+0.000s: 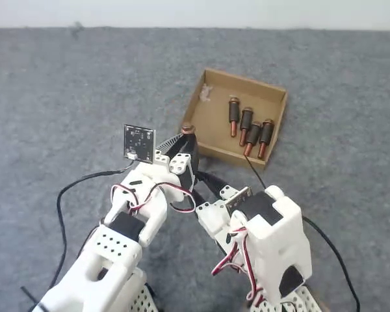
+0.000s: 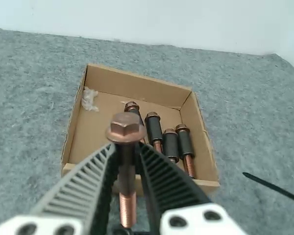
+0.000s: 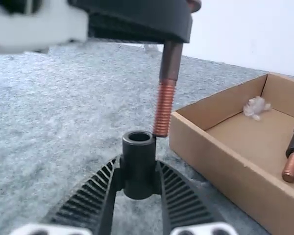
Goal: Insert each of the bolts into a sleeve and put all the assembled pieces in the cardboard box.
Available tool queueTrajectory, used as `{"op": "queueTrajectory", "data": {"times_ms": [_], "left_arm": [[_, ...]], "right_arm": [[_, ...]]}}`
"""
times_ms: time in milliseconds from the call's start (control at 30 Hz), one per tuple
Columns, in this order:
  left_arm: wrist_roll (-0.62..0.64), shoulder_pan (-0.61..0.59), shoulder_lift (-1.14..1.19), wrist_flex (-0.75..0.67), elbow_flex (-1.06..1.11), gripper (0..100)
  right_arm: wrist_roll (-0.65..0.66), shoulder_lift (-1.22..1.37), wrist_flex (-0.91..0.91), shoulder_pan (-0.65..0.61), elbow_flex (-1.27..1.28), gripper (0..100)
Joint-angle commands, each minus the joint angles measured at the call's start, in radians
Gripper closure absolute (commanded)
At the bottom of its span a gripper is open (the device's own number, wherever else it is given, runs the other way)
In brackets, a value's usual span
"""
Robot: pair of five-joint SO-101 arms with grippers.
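Copper-coloured and hex-headed, the bolt point(image 2: 126, 131) hangs threads-down, clamped in the left pincer point(image 2: 126, 149) by its shank. In the right wrist view its threaded tip point(image 3: 162, 117) sits level with the rim of the black sleeve point(image 3: 138, 147) and just to one side of it, not in the bore. The right pincer point(image 3: 138, 169) is closed on the sleeve and holds it upright, mouth up, just beside the near wall of the cardboard box point(image 1: 237, 78). Four assembled pieces point(image 1: 250, 127) already lie in the box, along with a small white scrap point(image 2: 89, 98) in a corner. All of it rests on a grey carpeted surface point(image 1: 65, 84).

The step in hand looks like the last insertion. Next, the tip needs centring over the bore, with bolt and sleeve kept in line, before it goes down; off-centre, the threads would likely catch on the rim.
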Motion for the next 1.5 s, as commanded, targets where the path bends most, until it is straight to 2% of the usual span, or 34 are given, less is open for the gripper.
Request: {"op": "queueTrajectory", "data": {"times_ms": [0, 433, 567, 800, 1067, 1167, 1267, 1467], "left_arm": [[-0.011, 0.002, -0.020, 0.005, -0.047, 99], [-0.077, -0.023, -0.020, -0.005, -0.044, 99], [-0.072, -0.060, -0.020, -0.083, -0.018, 99], [-0.072, -0.017, -0.021, -0.169, 0.041, 99], [-0.071, -0.021, -0.021, -0.161, 0.031, 99], [-0.071, -0.015, -0.025, -0.104, 0.013, 99], [-0.061, -0.014, -0.080, -0.025, -0.002, 99], [-0.021, -0.014, -0.219, 0.000, 0.045, 99]], "right_arm": [[0.023, -0.004, -0.028, 0.013, -0.028, 99.2], [0.023, -0.004, -0.028, 0.018, -0.028, 99.2], [0.023, -0.004, -0.028, 0.019, -0.026, 99.2], [0.023, -0.002, -0.028, 0.019, -0.028, 99.2], [0.023, -0.002, -0.028, 0.019, -0.026, 99.2], [0.023, -0.002, -0.028, 0.021, -0.026, 99.2], [0.023, -0.002, -0.028, 0.038, -0.029, 99.2], [0.023, -0.002, -0.027, 0.041, -0.029, 99.2]]}}
